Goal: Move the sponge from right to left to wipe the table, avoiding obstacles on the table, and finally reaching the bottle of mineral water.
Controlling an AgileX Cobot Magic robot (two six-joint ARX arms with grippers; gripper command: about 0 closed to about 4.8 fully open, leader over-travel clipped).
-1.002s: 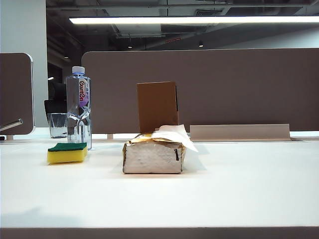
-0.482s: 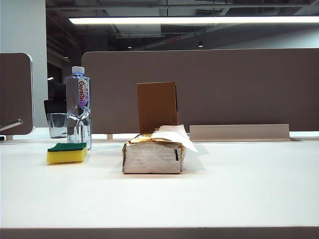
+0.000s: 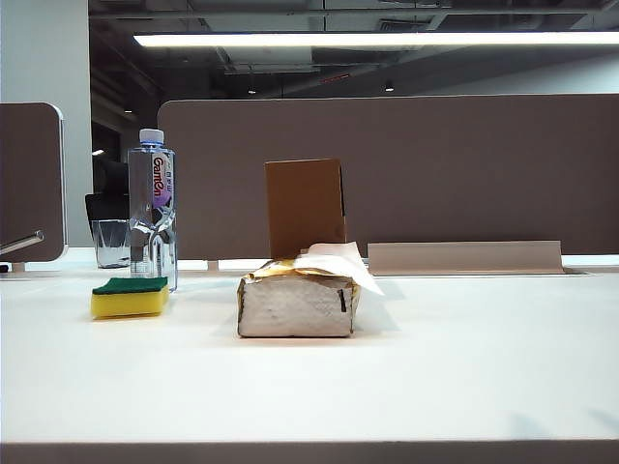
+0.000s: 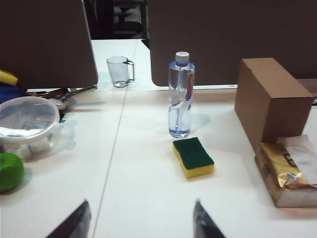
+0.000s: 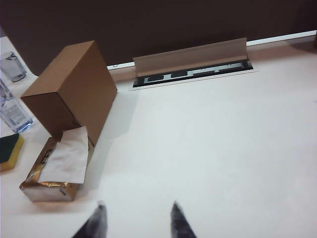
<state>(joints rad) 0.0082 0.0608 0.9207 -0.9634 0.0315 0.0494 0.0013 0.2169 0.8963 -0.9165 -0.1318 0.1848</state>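
Note:
The yellow sponge (image 3: 130, 297) with its green top lies on the white table (image 3: 464, 367) at the left, just in front of the bottle of mineral water (image 3: 152, 208). The obstacles stand mid-table: the silvery tissue pack (image 3: 298, 304) and, behind it, the upright brown cardboard box (image 3: 305, 206). Neither gripper shows in the exterior view. My left gripper (image 4: 141, 210) hovers open over bare table, well short of the sponge (image 4: 193, 156) and the bottle (image 4: 180, 96). Open too is my right gripper (image 5: 137, 212), over bare table beside the tissue pack (image 5: 57, 171) and the box (image 5: 69, 94).
A glass cup (image 3: 111, 242) stands behind the bottle. A clear bowl (image 4: 27, 119) and a green ball (image 4: 10, 171) sit on the adjoining table further left. A raised cable-tray flap (image 5: 190, 57) runs along the back edge below brown partition panels (image 3: 435, 164).
Sponge, bottle, tissue pack and box have not moved. A faint shadow at the table's front left corner has gone.

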